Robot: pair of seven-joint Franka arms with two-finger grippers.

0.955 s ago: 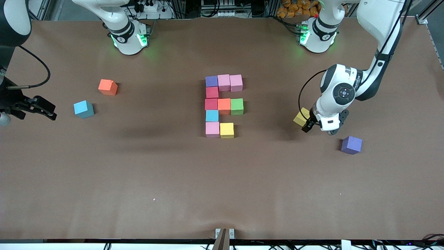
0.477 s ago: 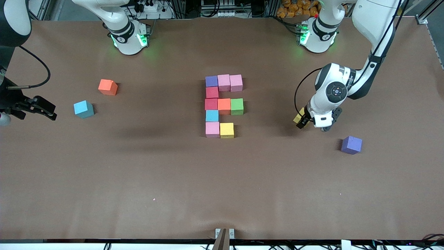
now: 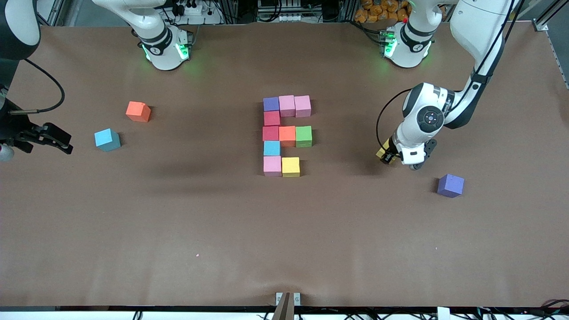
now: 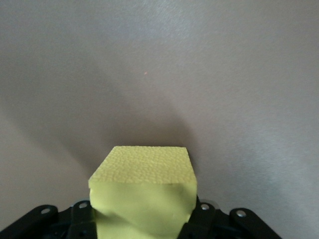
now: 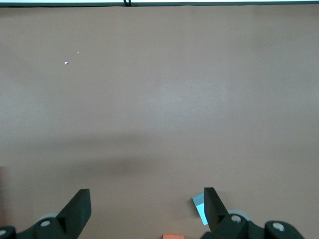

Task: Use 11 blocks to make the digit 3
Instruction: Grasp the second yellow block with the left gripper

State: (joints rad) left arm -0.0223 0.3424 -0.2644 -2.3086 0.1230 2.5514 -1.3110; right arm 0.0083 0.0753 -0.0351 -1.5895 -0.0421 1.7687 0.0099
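Tabletop: left pincer [image 3: 386,156] now clamps yellow block [image 4: 144,191].

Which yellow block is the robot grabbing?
The loose yellow block toward the left arm's end of the table, between the left gripper jaws. The other yellow block sits in the figure, touching a pink block.

You get even, bright overhead light on the table [image 3: 222,231], no glare. Soft broad arm shadows lie across its middle; each block throws a short dark edge. Green lamps glow at both bases. In the left wrist view the yellow block [image 4: 144,191] looks pale, the paper greyish.
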